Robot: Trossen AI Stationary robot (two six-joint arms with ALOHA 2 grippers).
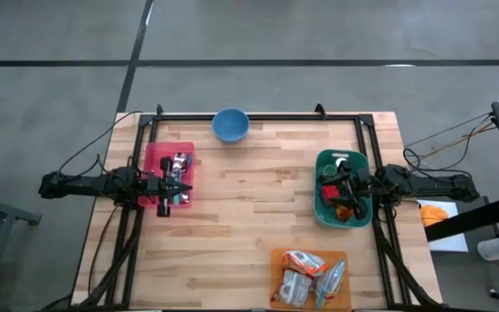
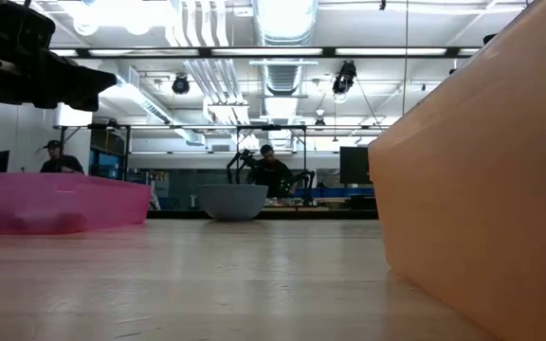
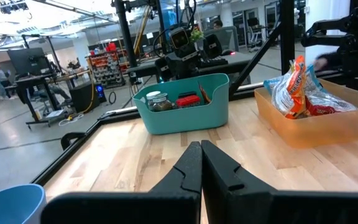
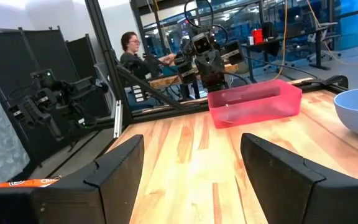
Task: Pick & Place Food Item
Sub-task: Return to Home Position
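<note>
The pink bin (image 1: 154,156) sits at the left of the high view. A few small items lie in it, partly hidden under the arm and too small to name. The left gripper (image 3: 201,149) hangs over the bin with its two fingers pressed together and nothing between them. Judged from this, nothing is being placed into the bin right now, and both arms are already at rest.

At top centre of the high view, the blue bowl (image 1: 230,125) stands near the table's far edge, well apart from the bin. On the right side the teal bin (image 3: 182,115) holds a jar and some red and orange items. The right gripper (image 4: 192,140) is above it, fingers spread wide and empty. At the bottom right, the orange tray (image 3: 309,127) carries the snack packets (image 1: 306,276), which lie loosely stacked and touch no gripper.

The middle of the table (image 1: 249,208) is bare wood, so each arm has free room towards the centre. The tight spots are the bin walls directly below each gripper and the black frame rails (image 1: 249,116) along the top and both side edges of the table. A move likely wants no lift first, as the fingers already clear the bin rims. A person (image 4: 132,50) sits in the room beyond the table, well away from the arms.
</note>
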